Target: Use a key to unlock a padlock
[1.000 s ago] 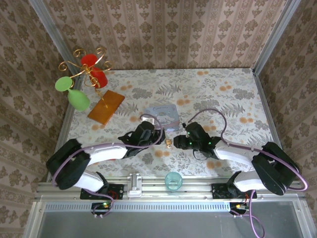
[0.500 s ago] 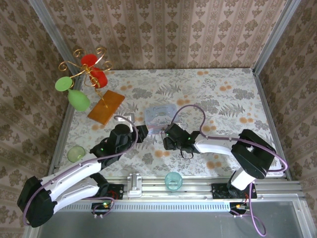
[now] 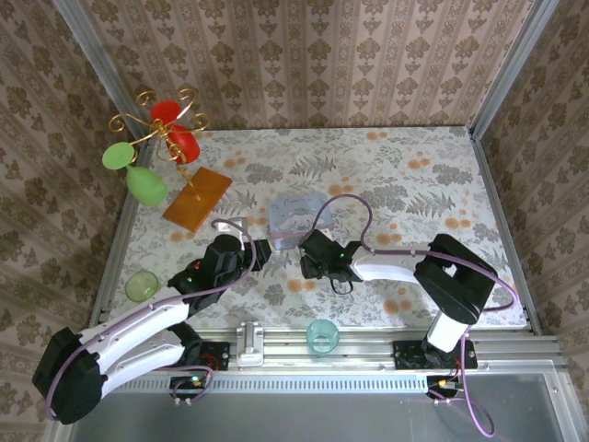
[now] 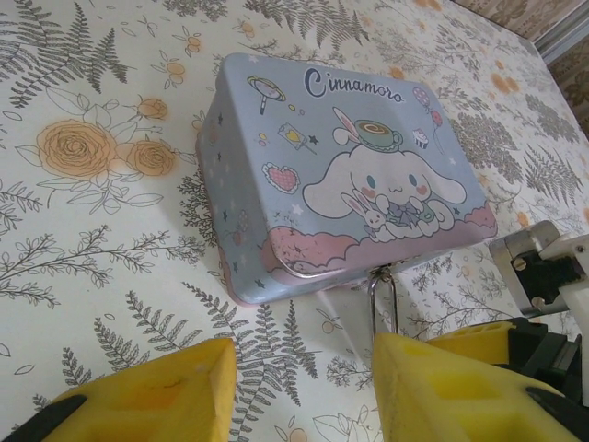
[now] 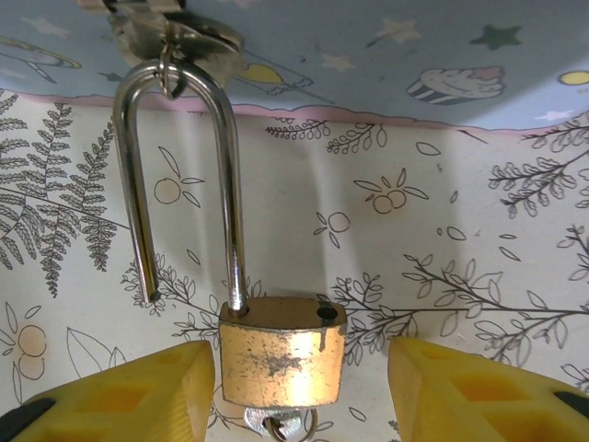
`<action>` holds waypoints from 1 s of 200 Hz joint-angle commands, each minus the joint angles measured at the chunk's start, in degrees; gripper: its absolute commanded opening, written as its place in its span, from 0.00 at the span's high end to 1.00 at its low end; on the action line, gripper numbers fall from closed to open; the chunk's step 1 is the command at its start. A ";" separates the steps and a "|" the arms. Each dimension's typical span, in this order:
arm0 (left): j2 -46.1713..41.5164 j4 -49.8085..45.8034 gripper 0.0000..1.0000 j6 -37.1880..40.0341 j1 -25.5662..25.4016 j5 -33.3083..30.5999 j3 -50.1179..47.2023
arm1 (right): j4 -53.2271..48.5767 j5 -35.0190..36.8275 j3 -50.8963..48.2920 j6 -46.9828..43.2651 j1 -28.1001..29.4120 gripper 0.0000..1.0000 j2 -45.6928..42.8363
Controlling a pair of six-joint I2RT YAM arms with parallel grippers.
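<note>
The tiny brass padlock (image 5: 281,350) hangs from the hasp of the pale blue cartoon tin (image 4: 340,175) by its silvery shackle (image 5: 230,184). The shackle stands open: one leg is in the body, the other ends free beside it. A key (image 5: 281,425) sticks out of the padlock's underside. My right gripper (image 5: 299,396) is open, one yellow finger on each side of the brass body, not clamped on it. My left gripper (image 4: 304,387) is open too, just left of the tin, with the shackle (image 4: 384,299) beside its right finger. From above, the right gripper sits at the tin's (image 3: 296,219) near side, the left one at its left side.
A green cup (image 3: 141,284) stands at the left edge and a teal cup (image 3: 322,334) on the front rail. An orange-brown board (image 3: 197,198) and a gold stand with red and green glasses (image 3: 156,138) occupy the back left. Patterned walls enclose the table.
My left arm has pulled back to the left of the tin. My right gripper has slid left to the tin's front, over the padlock that lay exposed before.
</note>
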 commanded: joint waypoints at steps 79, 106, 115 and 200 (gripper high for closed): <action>1.77 0.74 0.57 2.38 1.75 1.50 0.58 | 0.76 0.25 1.47 -1.17 0.44 0.66 1.89; 5.97 -1.95 0.54 8.66 2.90 1.88 5.85 | 2.03 -0.74 0.56 0.81 0.06 0.68 1.14; 8.00 -2.46 0.54 10.93 3.47 2.66 8.03 | 2.44 -1.11 0.46 2.05 0.01 0.69 1.12; 34.73 -0.90 0.52 30.35 5.47 11.75 28.95 | 4.36 0.62 -3.12 11.01 -0.28 0.72 -0.81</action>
